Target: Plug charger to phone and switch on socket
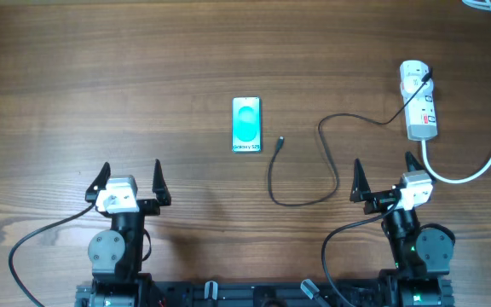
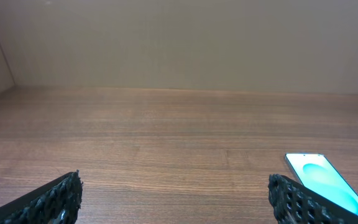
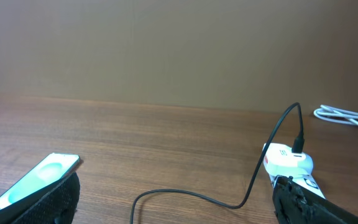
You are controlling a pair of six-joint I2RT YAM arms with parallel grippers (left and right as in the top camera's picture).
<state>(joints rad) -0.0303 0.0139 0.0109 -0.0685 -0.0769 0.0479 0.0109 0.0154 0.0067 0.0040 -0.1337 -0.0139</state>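
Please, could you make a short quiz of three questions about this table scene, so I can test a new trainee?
1. True or false: the tip of the charger already sits in the phone.
2. Which one is nearer the socket? A) left gripper B) right gripper
3. Fill in: both grippers hold nothing and their jaws are ____.
Key: 1 false, the tip lies on the table, apart from the phone; 2 B; 3 open.
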